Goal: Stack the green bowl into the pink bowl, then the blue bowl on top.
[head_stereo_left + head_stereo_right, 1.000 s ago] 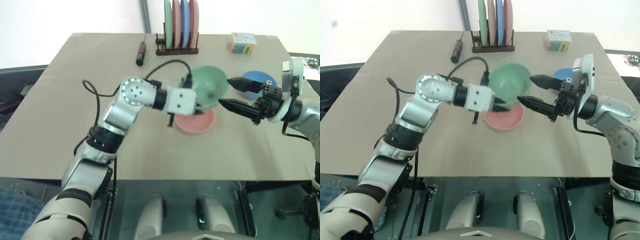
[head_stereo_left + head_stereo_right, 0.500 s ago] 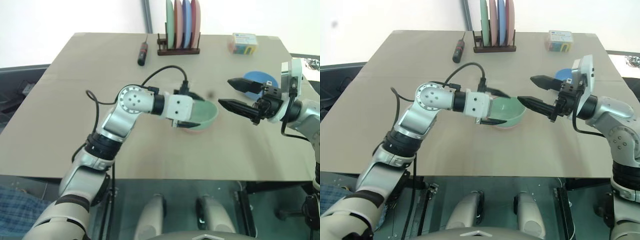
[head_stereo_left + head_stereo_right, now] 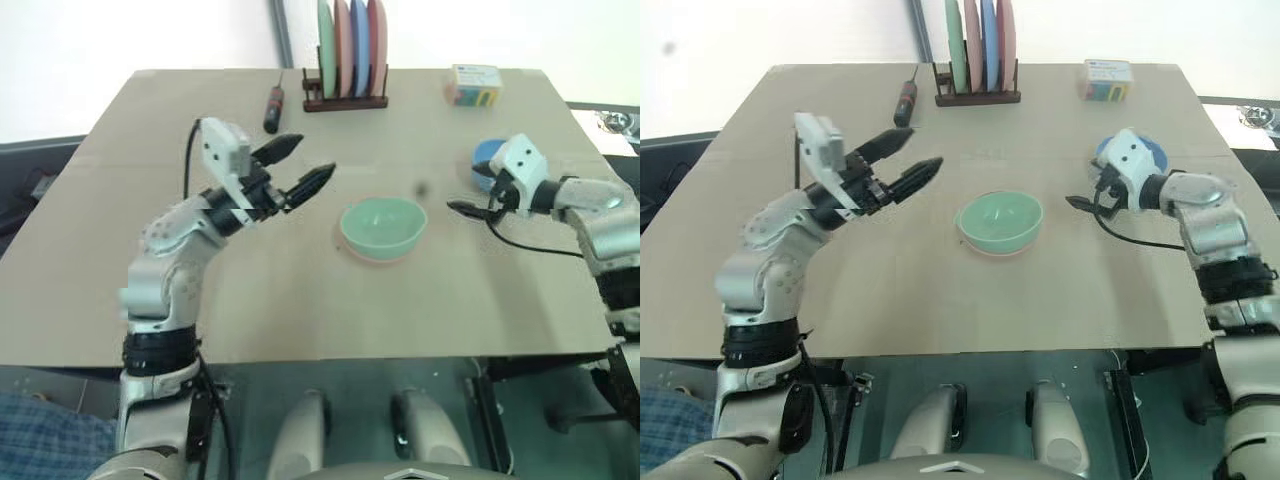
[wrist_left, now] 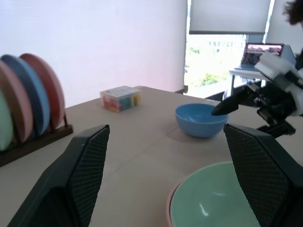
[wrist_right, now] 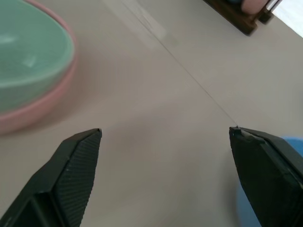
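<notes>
Mint-green, the green bowl [image 3: 383, 226] sits nested in the pink bowl [image 3: 376, 256] at mid-desk, only a pink rim showing beneath it. The blue bowl [image 3: 493, 160] rests apart, toward the desk's [image 3: 150, 290] right edge, just behind the right gripper [image 3: 473, 210]. That bowl looks like the next job: the jaws stand wide and empty, so they should straddle its rim, one finger inside, close firmly, then lift it level before carrying it over the stack. The right arm reaches forward, pointing inward and slightly down. The left gripper [image 3: 296, 168], released and empty, hangs raised left of the stack.
</notes>
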{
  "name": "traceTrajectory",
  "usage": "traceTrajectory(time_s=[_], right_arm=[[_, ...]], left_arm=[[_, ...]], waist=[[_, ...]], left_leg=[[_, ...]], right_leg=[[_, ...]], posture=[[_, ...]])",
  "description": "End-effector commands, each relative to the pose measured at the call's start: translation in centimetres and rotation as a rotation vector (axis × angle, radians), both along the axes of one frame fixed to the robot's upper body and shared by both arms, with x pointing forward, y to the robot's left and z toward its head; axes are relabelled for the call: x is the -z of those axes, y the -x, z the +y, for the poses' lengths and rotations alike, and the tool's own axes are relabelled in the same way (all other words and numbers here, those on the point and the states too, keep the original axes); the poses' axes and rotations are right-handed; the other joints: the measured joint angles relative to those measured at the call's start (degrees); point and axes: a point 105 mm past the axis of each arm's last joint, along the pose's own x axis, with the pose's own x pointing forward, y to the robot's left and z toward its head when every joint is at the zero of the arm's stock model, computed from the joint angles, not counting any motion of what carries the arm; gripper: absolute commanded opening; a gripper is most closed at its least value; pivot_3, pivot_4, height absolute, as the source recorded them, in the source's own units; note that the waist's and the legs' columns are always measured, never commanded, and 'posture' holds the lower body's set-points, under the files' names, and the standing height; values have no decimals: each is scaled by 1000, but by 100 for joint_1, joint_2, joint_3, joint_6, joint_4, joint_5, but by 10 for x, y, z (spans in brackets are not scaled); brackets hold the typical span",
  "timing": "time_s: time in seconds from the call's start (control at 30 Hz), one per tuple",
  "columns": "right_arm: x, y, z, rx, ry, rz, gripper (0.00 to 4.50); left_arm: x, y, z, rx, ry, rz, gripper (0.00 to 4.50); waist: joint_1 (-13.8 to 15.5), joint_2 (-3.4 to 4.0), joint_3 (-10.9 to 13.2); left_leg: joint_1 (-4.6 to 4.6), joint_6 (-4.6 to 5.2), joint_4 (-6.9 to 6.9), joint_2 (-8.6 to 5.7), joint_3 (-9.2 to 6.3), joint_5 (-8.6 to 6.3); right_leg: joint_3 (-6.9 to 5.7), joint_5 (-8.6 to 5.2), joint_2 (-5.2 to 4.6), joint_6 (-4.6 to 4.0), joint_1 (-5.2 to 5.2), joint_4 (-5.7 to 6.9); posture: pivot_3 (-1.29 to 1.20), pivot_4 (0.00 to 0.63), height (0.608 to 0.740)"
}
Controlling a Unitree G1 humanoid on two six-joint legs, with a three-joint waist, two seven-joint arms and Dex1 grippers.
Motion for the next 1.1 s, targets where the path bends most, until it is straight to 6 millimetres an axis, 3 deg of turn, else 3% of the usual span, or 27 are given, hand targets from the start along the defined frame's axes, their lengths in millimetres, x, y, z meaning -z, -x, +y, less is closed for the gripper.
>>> traceTrajectory(time_s=[0.03,0.13,0.27,0.4,0.5,0.8,0.97,1.1], right_arm=[[-6,-27,-14,73,155,-70,4500],[-2,-38,-24,133,228,-86,4500],[9,-43,-32,219,200,-26,4500],[18,-44,-37,272,206,19,4500],[17,-44,-36,268,204,15,3811],[12,-44,-36,256,199,1,60],[6,-44,-31,221,155,-10,60],[-9,-43,-11,116,101,-29,60]], left_arm=[[-7,24,6,13,10,-20,4102],[-2,36,8,25,19,4,4102],[7,58,6,60,17,18,4102],[13,63,9,32,-14,26,4102],[11,63,12,20,-10,18,4166],[10,62,11,28,-10,11,4166],[12,59,10,39,-26,13,4166],[19,57,9,46,-40,29,4166]], waist=[[5,-1,2],[56,-4,4],[32,-4,4],[13,-4,4],[17,-4,4],[4,-4,4],[4,-3,4],[4,-3,4]], left_leg=[[2,0,0,1,4,0],[-2,-1,-2,0,-4,0],[-5,-1,-5,-3,3,0],[-1,-1,-9,-3,2,0],[4,-1,-8,-3,1,0],[3,-1,-7,-2,2,0],[3,0,-7,-2,2,0],[3,0,-7,-2,3,0]], right_leg=[[4,1,0,-1,-1,-2],[-5,1,0,-2,0,-8],[3,3,-6,-5,1,-17],[3,4,-5,-6,1,-13],[2,6,-3,-10,2,-8],[4,9,-2,-11,1,-9],[4,9,-2,-11,1,-9],[4,9,-2,-11,1,-9]], posture=[[0,150,740],[0,150,740],[0,150,740],[0,150,740],[0,150,740],[0,150,740],[0,150,740],[0,150,740]])
